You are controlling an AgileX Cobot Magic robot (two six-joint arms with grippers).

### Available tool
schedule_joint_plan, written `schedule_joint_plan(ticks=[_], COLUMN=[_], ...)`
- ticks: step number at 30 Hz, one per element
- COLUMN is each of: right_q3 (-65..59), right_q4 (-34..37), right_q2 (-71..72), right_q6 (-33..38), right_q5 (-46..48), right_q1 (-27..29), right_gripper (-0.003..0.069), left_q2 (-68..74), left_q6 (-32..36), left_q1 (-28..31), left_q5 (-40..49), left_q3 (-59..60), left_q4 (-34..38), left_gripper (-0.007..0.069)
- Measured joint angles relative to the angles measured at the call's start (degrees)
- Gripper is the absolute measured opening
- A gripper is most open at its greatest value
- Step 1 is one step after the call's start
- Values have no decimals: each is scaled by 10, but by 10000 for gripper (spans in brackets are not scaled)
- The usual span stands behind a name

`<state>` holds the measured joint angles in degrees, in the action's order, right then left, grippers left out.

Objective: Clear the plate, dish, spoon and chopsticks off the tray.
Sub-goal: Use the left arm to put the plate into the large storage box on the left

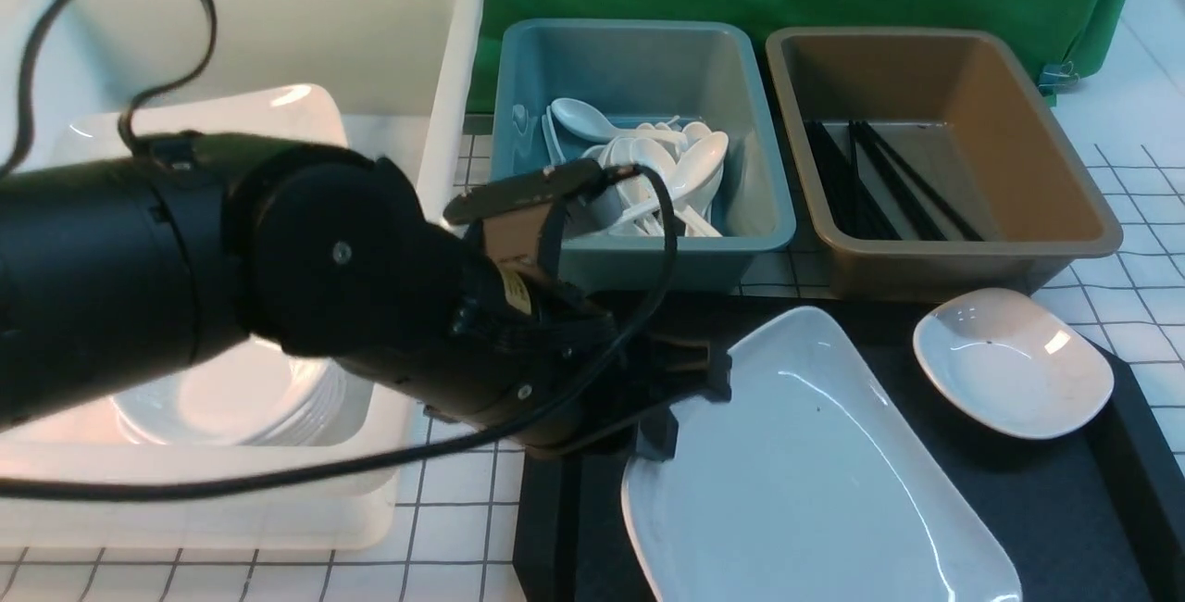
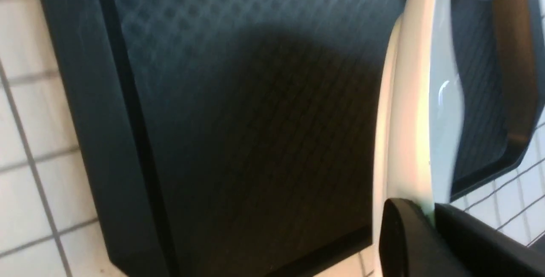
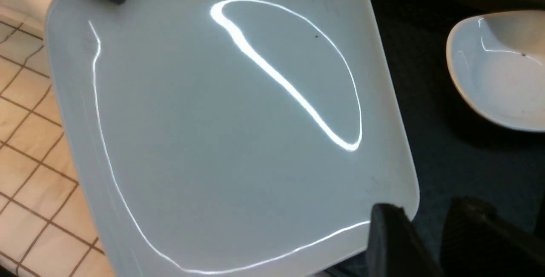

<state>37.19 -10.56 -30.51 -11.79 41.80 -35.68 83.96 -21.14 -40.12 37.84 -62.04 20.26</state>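
Left arm (image 1: 185,250) reaching low rightward, left gripper (image 1: 687,398) pinching plate (image 1: 815,472) rim

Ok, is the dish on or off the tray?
On: the dish sits on the tray, near its far right corner, beside the plate.

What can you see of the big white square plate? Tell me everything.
The plate is large, glossy white and square, with rounded corners and a shallow rim. It looks ceramic and is empty but for one dark speck. It lies over the black tray, apart from the small dish. The left tool pinches its rim; the right tool is at another corner, grip unclear.
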Motion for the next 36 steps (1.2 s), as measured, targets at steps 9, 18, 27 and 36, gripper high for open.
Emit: schedule_joint_plan(ticks=[9, 18, 27, 36], right_q3=[0, 0, 0, 0], right_q4=[0, 0, 0, 0], right_q2=[0, 0, 0, 0], right_q6=[0, 0, 0, 0], right_q5=[-2, -4, -5, -5], right_q1=[0, 0, 0, 0], right_gripper=[240, 240, 240, 240], left_q2=[0, 0, 0, -7], left_q6=[20, 40, 45, 97], left_q1=[65, 87, 88, 143], left_q5=[18, 29, 27, 22], left_q3=[-33, -57, -76, -76], left_q4=[-1, 10, 31, 103], left_gripper=[20, 21, 21, 25])
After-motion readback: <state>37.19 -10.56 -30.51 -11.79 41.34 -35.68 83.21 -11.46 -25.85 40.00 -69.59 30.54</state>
